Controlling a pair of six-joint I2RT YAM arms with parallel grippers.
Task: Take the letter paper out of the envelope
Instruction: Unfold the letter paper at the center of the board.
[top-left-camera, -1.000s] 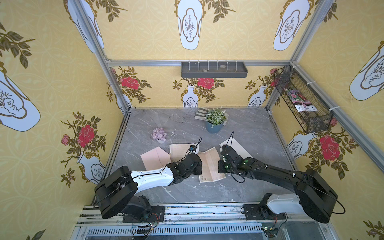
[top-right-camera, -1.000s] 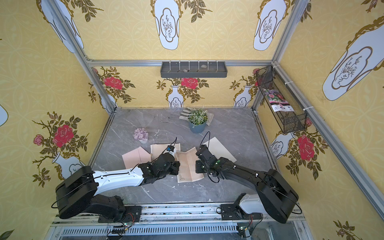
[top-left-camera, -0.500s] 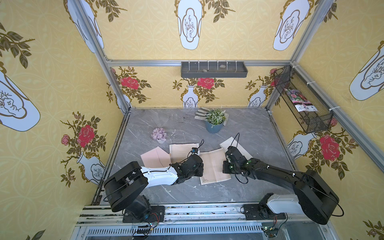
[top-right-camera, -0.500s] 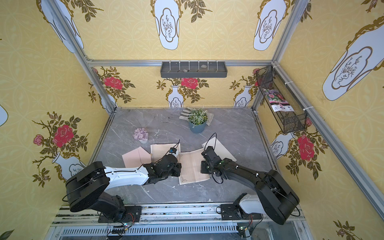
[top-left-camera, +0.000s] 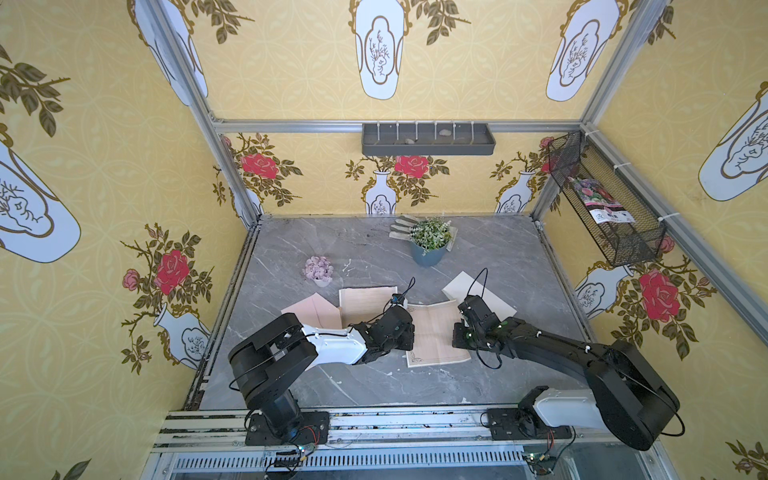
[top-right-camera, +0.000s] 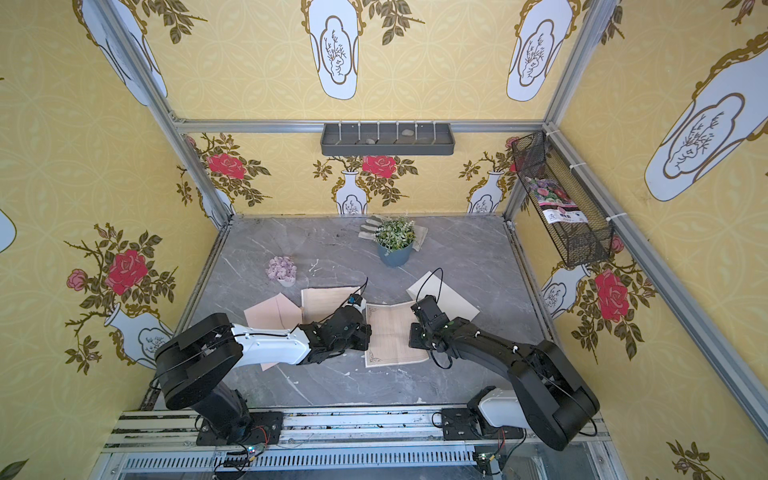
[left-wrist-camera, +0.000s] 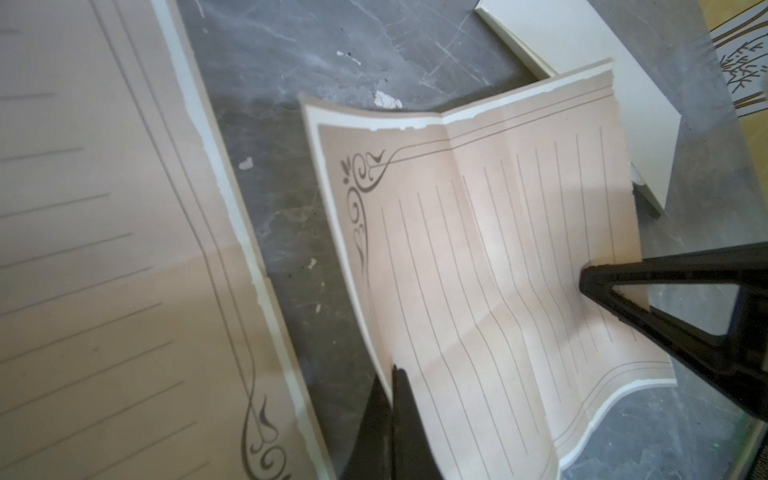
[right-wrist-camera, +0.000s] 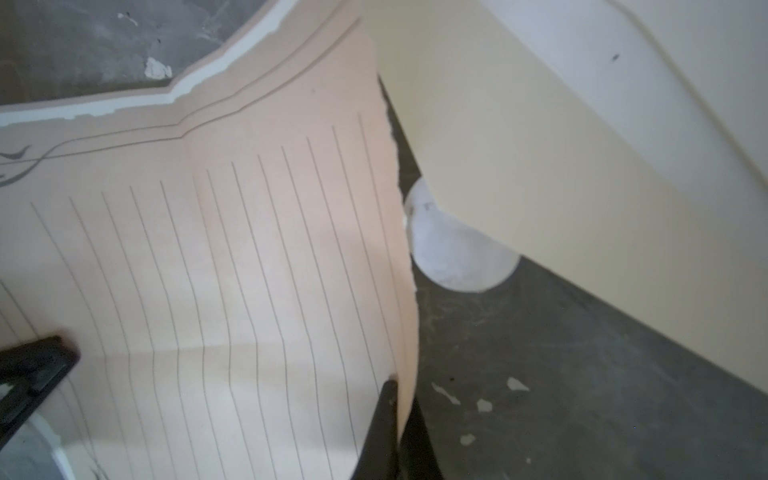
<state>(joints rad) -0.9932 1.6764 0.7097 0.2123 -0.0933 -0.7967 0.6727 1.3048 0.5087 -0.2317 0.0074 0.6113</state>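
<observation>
1. The left pincer (left-wrist-camera: 392, 376) is clamped shut on one side edge of the letter paper (top-left-camera: 434, 332).
2. The right pincer (right-wrist-camera: 390, 384) is clamped shut on the opposite edge.
3. The sheet spans between them, bowed and creased. It is fully outside the cream envelope (top-left-camera: 496, 301), which lies just beside it on the surface (top-left-camera: 374, 386).
4. A second lined sheet (top-left-camera: 365, 301) lies flat near the left pincer.

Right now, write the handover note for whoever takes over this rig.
Left gripper: shut on one side edge of the letter paper.
Right gripper: shut on the opposite edge.
Cream envelope: flat on the table beyond the right gripper, paper fully outside it.
Done: paper out and unfolded, sagging between the grippers.
Left: probably lay it down and release.
</observation>
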